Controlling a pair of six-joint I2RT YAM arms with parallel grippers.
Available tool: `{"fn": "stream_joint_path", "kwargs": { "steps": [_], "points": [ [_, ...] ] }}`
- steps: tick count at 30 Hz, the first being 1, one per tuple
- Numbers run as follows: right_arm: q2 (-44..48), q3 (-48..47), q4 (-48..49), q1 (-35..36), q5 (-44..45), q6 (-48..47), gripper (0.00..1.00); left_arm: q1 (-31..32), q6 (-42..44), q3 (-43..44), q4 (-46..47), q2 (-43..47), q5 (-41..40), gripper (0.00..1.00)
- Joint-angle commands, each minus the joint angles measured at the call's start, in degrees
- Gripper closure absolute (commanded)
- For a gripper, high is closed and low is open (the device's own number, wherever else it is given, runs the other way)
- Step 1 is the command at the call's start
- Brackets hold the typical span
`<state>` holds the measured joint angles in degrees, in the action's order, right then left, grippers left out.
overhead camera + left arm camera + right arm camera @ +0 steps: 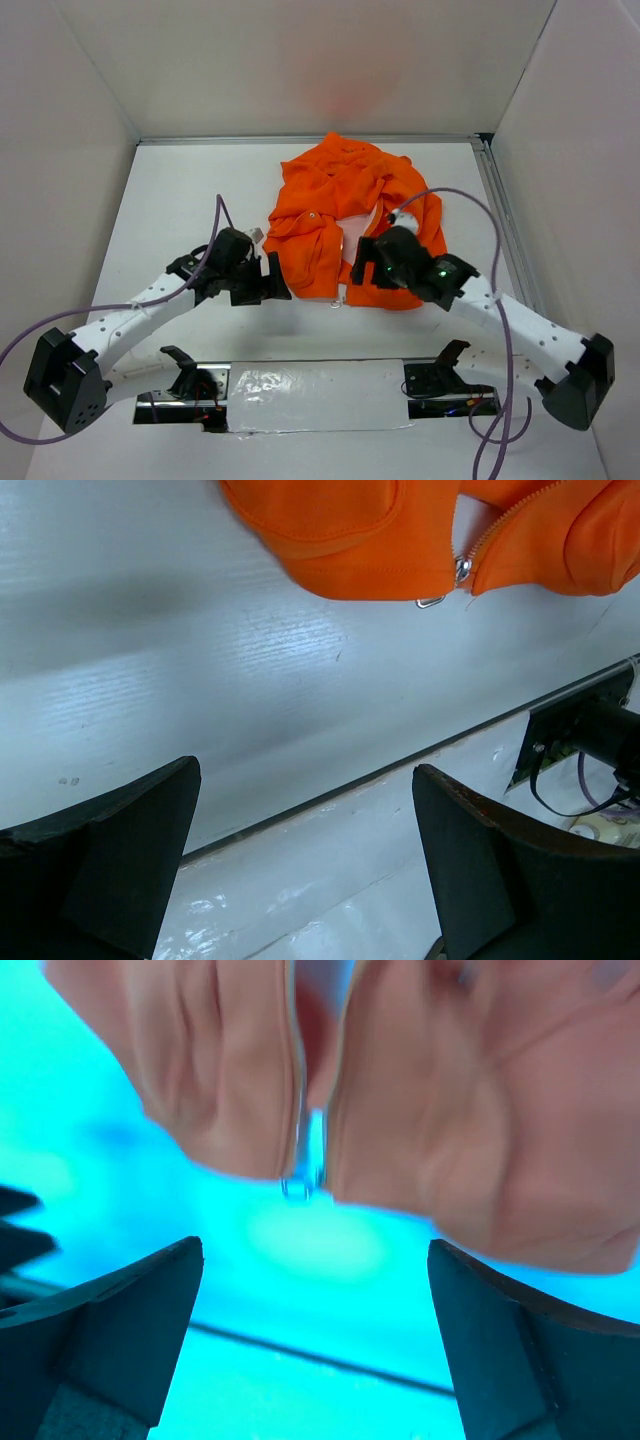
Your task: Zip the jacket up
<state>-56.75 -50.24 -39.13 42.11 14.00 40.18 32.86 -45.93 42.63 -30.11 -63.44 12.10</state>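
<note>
Jacket (340, 190) lies rumpled — left tool (305, 780), right tool (315, 1255) gape, seemingly empty.

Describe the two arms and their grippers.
The left arm and right arm have white shells dotted with holes, black joints and bases, and a purple cable trailing each. The left gripper and right gripper have black, wedge-shaped fingers. A green light shows on the right wrist.

You are looking at the jacket (420, 1100) blurring into pale, pinkish folds in the right wrist view, its zipper (305, 1150) smearing to a thin line. In the left wrist view the top edge is cutting the fabric off just above the hem. From above, the right gripper (355, 268) is covering part of the right front panel, and the zipper teeth are showing too small to tell.
</note>
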Motion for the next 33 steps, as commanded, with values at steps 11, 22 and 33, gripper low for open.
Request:
{"fn": "stream_joint_path", "kwargs": {
  "steps": [11, 22, 33],
  "points": [
    [-26.11, -1.44, 2.31, 10.1, 11.04, 20.46, 0.0, 2.03, -2.49, -2.55, -0.83, 3.67, 0.82, 0.01],
    [-33.95, -1.88, 5.47, 7.73, 9.91, 18.79, 0.25, 2.82, -2.41, -2.73, -0.74, 4.38, 0.03, 0.01],
    [-35.89, -1.88, 5.65, 8.52, 10.17, 18.88, 0.35, 3.17, -2.67, -2.47, -1.0, 3.68, -0.32, 0.01]
  ]
}}
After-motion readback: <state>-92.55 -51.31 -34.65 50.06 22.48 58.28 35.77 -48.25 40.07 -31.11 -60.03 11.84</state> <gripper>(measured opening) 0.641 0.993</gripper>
